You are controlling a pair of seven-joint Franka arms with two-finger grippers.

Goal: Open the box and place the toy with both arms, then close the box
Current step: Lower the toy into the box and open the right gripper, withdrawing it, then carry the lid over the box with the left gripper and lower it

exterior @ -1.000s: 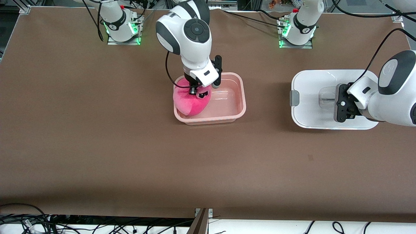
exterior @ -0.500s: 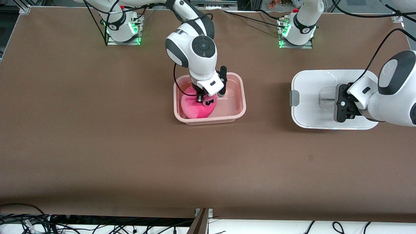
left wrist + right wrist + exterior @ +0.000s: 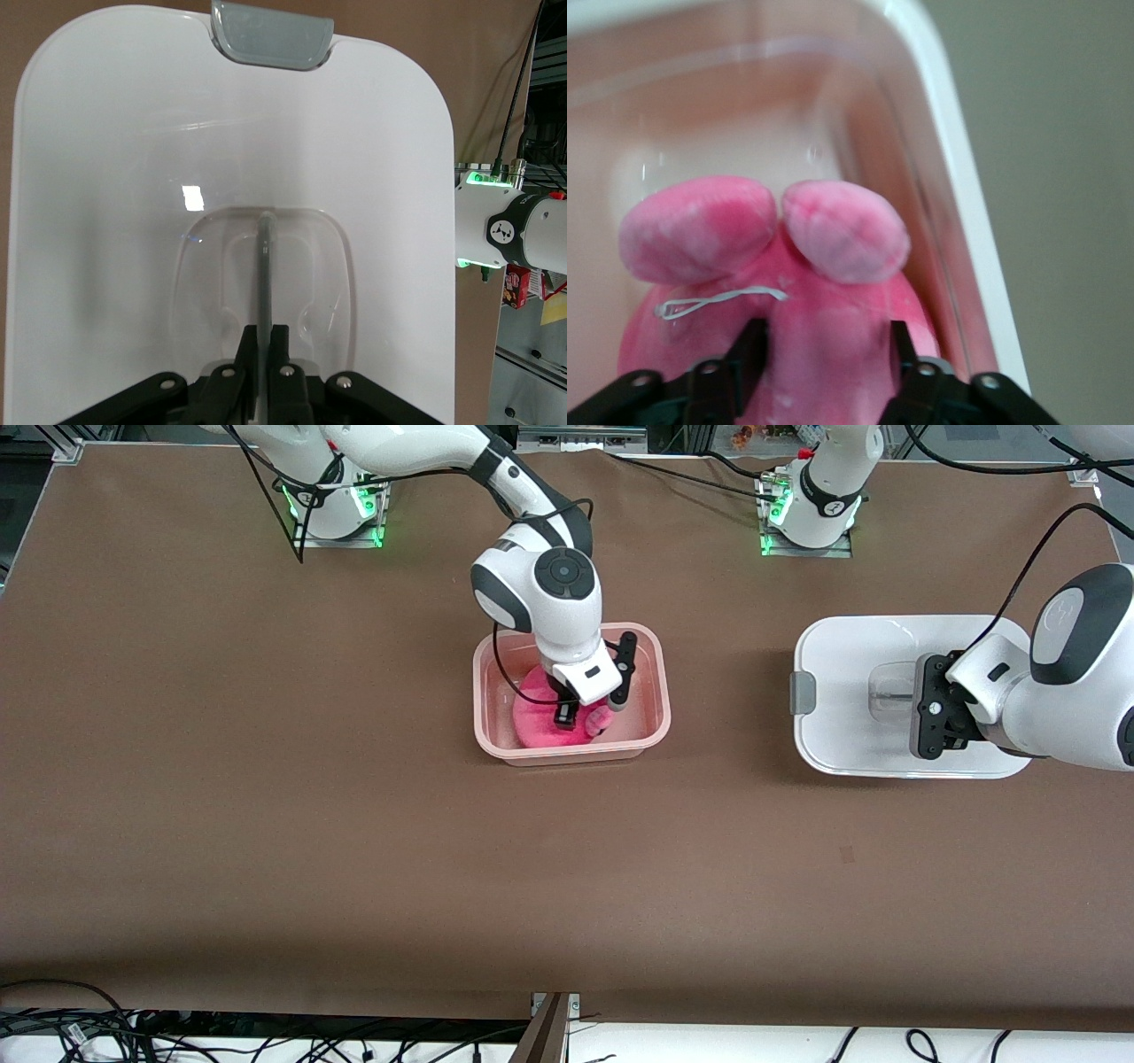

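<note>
Here, the right gripper (image 3: 567,716) reaches down into the open pink box (image 3: 657,691) at mid-table, its fingers (image 3: 749,350) opening on either side of the pink toy (image 3: 536,722) resting inside. Toward the left arm's end of the table, the white lid (image 3: 842,664) is held up in the air, where the left gripper (image 3: 263,350) pinches its recessed centre handle (image 3: 266,266).

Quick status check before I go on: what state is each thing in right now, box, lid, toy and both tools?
Box base: open, lid off, toy inside.
Lid: held above the table toward the left arm's end, apart from the base.
Toy: down in the base, being released.
Right tool: opening around the toy, inside the base.
Left tool: shut on the lid's centre handle.
</note>
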